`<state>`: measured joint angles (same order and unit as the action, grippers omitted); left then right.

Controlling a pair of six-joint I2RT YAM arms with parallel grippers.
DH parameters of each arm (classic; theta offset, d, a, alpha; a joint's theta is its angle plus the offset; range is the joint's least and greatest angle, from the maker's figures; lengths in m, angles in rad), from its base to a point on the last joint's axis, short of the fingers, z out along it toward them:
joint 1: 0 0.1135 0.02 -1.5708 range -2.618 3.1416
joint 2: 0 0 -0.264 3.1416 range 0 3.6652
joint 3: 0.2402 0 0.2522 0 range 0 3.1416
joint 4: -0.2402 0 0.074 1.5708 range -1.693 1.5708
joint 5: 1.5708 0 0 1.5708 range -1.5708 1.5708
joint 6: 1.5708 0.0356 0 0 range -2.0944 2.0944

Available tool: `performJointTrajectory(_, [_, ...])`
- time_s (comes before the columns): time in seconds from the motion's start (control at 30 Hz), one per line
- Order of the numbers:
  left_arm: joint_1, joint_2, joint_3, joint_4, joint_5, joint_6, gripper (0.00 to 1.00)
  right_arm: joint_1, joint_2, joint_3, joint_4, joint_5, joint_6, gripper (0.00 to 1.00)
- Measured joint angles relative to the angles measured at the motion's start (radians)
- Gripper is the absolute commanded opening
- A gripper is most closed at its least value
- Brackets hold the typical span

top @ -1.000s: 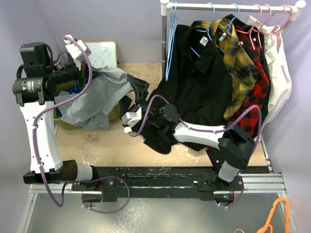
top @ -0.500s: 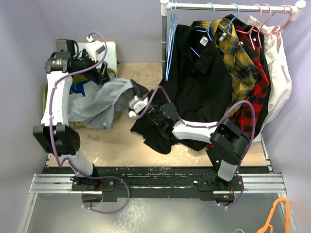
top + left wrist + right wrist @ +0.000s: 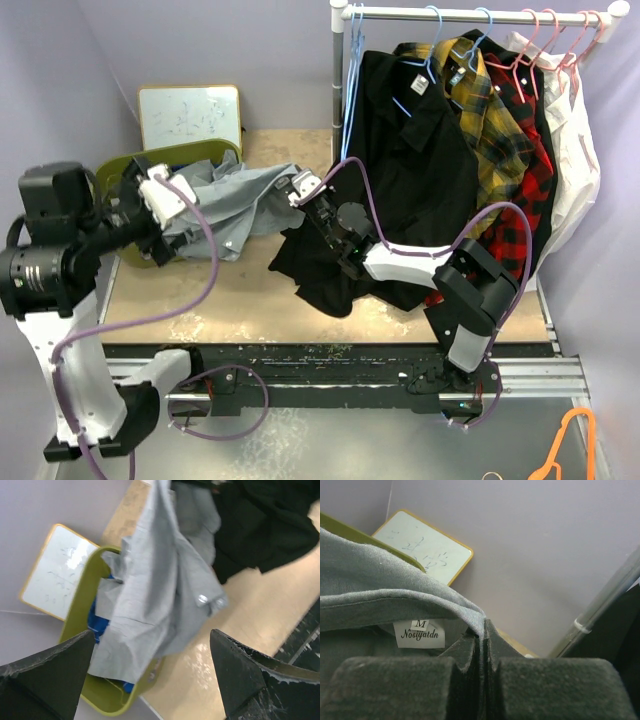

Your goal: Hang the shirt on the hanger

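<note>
The left arm point(image 3: 65, 380) and the right arm point(image 3: 415, 266) are built of white links joined by black cylindrical joints, trailed by purple cables point(image 3: 212, 256) and ended by dark, scuffed wedge-shaped fingers point(image 3: 47, 680).

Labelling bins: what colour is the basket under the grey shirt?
Yellow-green basket, clearest in the left wrist view.

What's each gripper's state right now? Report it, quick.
Left gripper: open, holding nothing.
Right gripper: shut on the shirt, at its collar.
</note>
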<state>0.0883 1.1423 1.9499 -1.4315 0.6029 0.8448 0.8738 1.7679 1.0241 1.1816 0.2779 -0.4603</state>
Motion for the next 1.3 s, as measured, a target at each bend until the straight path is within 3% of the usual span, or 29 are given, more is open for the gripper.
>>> performJointTrajectory(0.17, [-0.005,-0.097,-0.236,-0.027,-0.003,0.057,1.00,0.000,0.000,0.000,-0.022,0.002,0.045,0.00])
performJointTrajectory(0.37, [-0.004,-0.019,-0.568,0.111,-0.111,0.064,0.87,0.000,0.000,0.000,-0.050,0.004,0.080,0.00])
performJointTrajectory(0.43, [-0.004,-0.018,-0.614,0.153,-0.129,0.064,0.68,0.000,-0.001,0.000,-0.063,0.004,0.090,0.00])
performJointTrajectory(0.5, [-0.004,-0.021,-0.628,0.202,-0.142,0.054,0.17,0.000,-0.005,-0.003,-0.078,0.005,0.099,0.00])
performJointTrajectory(0.53, [-0.005,-0.022,-0.630,0.231,-0.147,0.046,0.00,0.000,-0.009,-0.005,-0.086,0.004,0.103,0.00])
performJointTrajectory(0.67, [-0.005,-0.018,-0.616,0.316,-0.171,0.020,0.00,0.003,-0.061,-0.019,-0.129,0.012,0.117,0.00])
performJointTrajectory(0.8, [-0.005,0.035,-0.433,0.290,-0.184,-0.022,0.00,0.017,-0.178,-0.006,-0.232,0.012,0.134,0.00])
performJointTrajectory(0.9, [-0.005,0.100,-0.175,0.289,-0.195,-0.082,0.00,0.032,-0.253,0.107,-0.353,-0.004,0.134,0.00])
performJointTrajectory(1.03, [-0.005,0.201,0.253,0.310,-0.216,-0.198,0.00,0.045,-0.285,0.405,-0.511,-0.021,0.109,0.00])
performJointTrajectory(1.1, [-0.005,0.270,0.537,0.340,-0.230,-0.270,0.00,0.048,-0.283,0.576,-0.561,-0.034,0.081,0.00])
performJointTrajectory(1.3, [-0.019,0.364,0.972,0.445,-0.187,-0.416,0.00,0.074,-0.241,1.046,-0.749,-0.115,0.046,0.00])
